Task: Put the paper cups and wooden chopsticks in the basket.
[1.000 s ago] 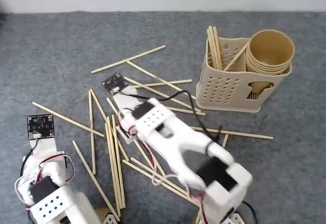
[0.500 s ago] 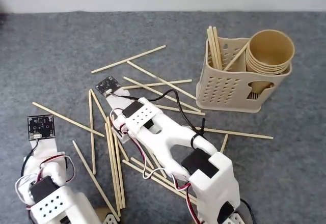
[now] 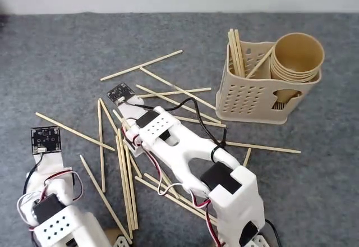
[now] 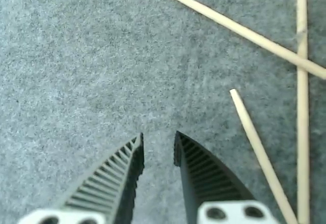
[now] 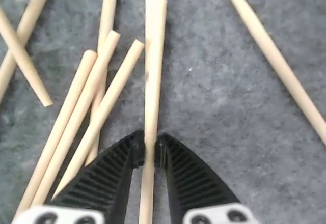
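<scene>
High view, basket: the beige basket (image 3: 247,98) with small holes stands upright on the far right part of the grey tabletop (image 3: 61,45).
Paper cups: the paper cups (image 3: 297,53) sit stacked one in another in the right compartment of the basket, mouth up.
Chopsticks in the basket: a few wooden chopsticks (image 3: 235,47) stand in the left compartment, with their ends above the rim; one more leans toward the cups.
Loose chopsticks: many loose chopsticks (image 3: 124,174) lie scattered on the tabletop to the left of the basket. Some cross each other, and several lie nearly parallel between the two arms.
Right arm: the right arm (image 3: 185,151) stretches from the near edge over this pile, well apart from the basket.
Right hand: in the right wrist view the right hand (image 5: 147,145) is low over the tabletop, and its jaws are pressed together on one gripped chopstick (image 5: 154,56), which runs straight out between the tips. Whether this stick is lifted off the tabletop, I cannot tell.
Beside the grip: three other sticks lie just beside the gripped one, at a small angle to it.
Left arm: the left arm (image 3: 53,224) is at the near left corner, far from the basket.
Left hand: in the left wrist view the left hand (image 4: 158,145) has its jaws a little apart, with nothing between them and bare grey tabletop under them. The end of a nearby chopstick (image 4: 249,127) lies close to one jaw and does not touch it.
</scene>
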You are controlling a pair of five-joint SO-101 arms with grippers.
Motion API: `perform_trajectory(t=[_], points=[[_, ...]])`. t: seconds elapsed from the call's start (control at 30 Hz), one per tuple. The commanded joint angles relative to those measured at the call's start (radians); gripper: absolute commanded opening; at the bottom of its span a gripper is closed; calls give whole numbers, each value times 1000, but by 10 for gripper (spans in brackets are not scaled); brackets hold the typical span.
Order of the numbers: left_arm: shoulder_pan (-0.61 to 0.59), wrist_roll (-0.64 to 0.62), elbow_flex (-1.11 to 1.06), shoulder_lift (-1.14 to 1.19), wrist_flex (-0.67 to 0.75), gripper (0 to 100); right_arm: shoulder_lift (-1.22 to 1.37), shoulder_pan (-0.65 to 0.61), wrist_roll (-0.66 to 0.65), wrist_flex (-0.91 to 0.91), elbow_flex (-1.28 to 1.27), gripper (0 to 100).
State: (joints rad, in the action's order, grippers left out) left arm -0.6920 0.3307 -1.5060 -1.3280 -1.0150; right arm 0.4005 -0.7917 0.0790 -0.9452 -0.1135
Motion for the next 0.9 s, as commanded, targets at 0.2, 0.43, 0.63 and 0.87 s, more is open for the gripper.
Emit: perform_trajectory(t=[0.2,0.43,0.63,0.87], points=[[18,9,2,-12,20,95,-401,41,-52,-220,15,9],[18,9,2,-12,20,95,-690,156,-172,-285,20,9],[20,9,-5,-12,23,95,-912,303,-247,-272,21,9],[20,9,-5,-12,23,95,-1067,483,-288,-84,21,9]])
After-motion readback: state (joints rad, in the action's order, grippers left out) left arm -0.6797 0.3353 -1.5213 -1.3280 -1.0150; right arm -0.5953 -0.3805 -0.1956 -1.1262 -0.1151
